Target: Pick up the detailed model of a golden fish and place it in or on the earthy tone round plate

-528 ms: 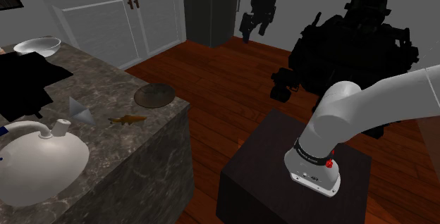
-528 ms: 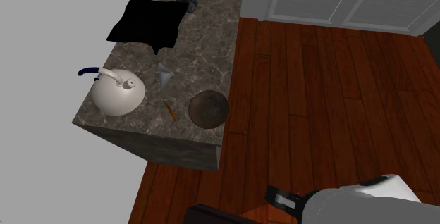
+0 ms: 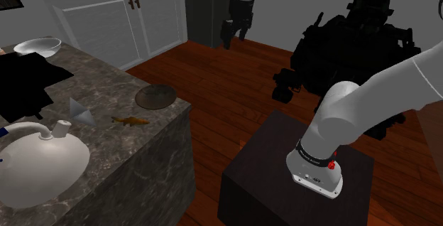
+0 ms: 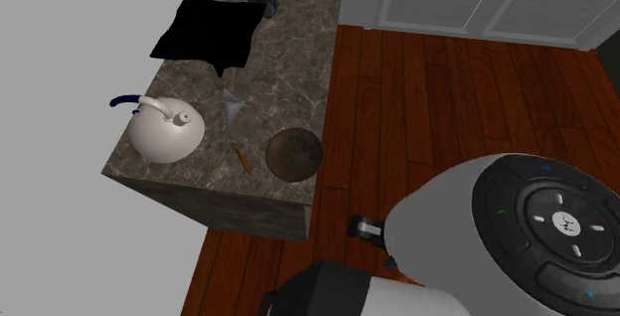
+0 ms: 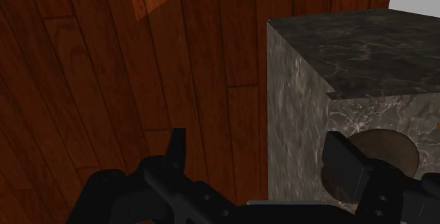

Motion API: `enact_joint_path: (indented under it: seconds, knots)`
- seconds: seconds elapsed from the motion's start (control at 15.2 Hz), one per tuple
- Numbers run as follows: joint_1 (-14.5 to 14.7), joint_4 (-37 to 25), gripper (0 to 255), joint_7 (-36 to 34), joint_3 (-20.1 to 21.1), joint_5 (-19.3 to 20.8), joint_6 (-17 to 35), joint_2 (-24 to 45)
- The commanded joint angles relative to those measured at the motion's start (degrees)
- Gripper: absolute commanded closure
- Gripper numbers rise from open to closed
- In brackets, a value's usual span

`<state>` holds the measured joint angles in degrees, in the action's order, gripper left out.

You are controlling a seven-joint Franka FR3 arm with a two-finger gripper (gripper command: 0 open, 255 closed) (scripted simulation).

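Hovering over wood floor [image 5: 106,60], fingers [image 5: 349,165] apart

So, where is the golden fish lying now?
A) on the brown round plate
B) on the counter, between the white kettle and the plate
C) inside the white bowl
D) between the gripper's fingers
B: the fish lies on the counter between the kettle and the plate, touching neither.

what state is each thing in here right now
gripper: open, empty, out past the counter edge
fish: lying flat on the counter, not held
plate: flat on the counter, nothing on it
kettle: upright on the counter
bowl: upright, looks empty
cabinet doors: shut
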<state>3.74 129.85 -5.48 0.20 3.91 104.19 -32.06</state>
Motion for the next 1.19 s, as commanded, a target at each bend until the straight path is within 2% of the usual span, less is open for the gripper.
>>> enact_joint_path:
  seconds: [0.0, 0.53, 1.12]
  knots:
    - [1.14, -0.93, 0, 0.96, 0.41, -0.82, 2.10, 3.51]
    - [5.18, -8.91, 0, 4.90, 2.65, -3.78, 7.02, 18.25]
    - [9.06, -20.93, 0, 9.04, 6.12, -5.88, 9.16, 34.41]
